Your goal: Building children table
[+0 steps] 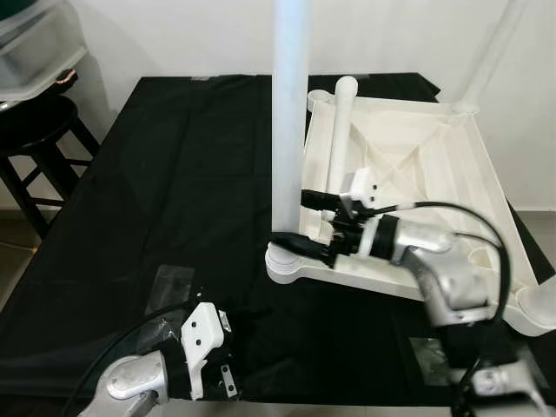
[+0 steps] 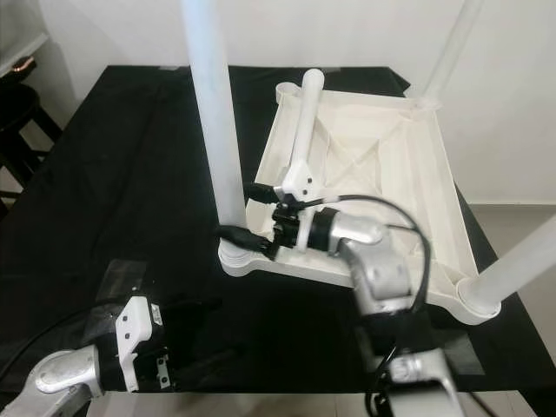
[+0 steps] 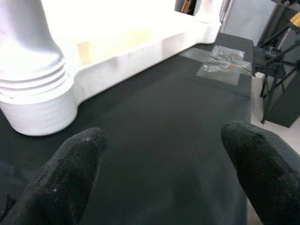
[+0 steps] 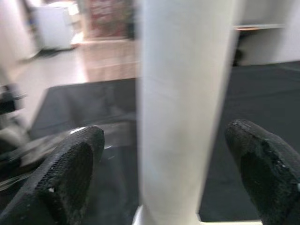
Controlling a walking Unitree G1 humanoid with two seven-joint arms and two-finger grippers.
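The children's table top (image 1: pixel 417 174) lies upside down on the black counter (image 1: pixel 156 200), where we count three legs standing and a fourth (image 1: pixel 339 135) loose across it, our right tool (image 1: pixel 300 221) wide around the near-left leg (image 1: pixel 288 122), left tool (image 3: pixel 159 168) wide, empty

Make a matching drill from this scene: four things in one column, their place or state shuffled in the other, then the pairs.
1. upright leg
2. loose leg
3. right gripper
4. left gripper

a. low over the black cloth, open
b. lying inside the upturned tabletop
c. standing in a corner socket
d. open around the upright leg

Pairs: 1-c, 2-b, 3-d, 4-a
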